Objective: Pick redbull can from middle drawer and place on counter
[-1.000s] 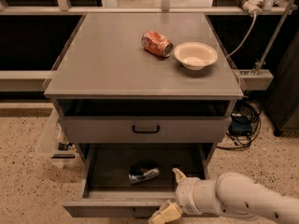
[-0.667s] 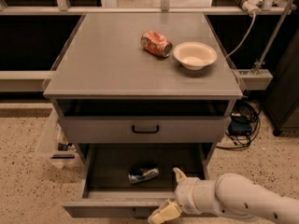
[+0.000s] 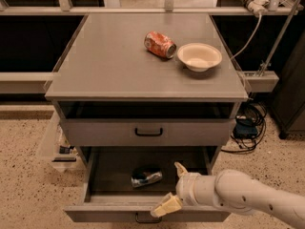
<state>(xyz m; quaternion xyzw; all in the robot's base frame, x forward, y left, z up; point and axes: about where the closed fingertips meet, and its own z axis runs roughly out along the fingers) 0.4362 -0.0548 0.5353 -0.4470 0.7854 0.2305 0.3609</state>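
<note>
The redbull can [image 3: 146,176] lies on its side in the open drawer [image 3: 109,168], the lowest one, near its centre. My gripper [image 3: 172,189] reaches in from the right on a white arm and sits just right of the can, over the drawer's front right part. Its cream fingers [image 3: 166,206] are spread, one pointing up and one down toward the drawer front, with nothing between them. The grey counter [image 3: 109,61] is the flat cabinet top above.
A dented orange-red can [image 3: 160,44] lies on the counter beside a white bowl [image 3: 199,57] at the back right. A shut grey drawer front [image 3: 148,132] sits above the open drawer. Cables [image 3: 248,123] lie on the floor at right; a clear bin [image 3: 55,144] at left.
</note>
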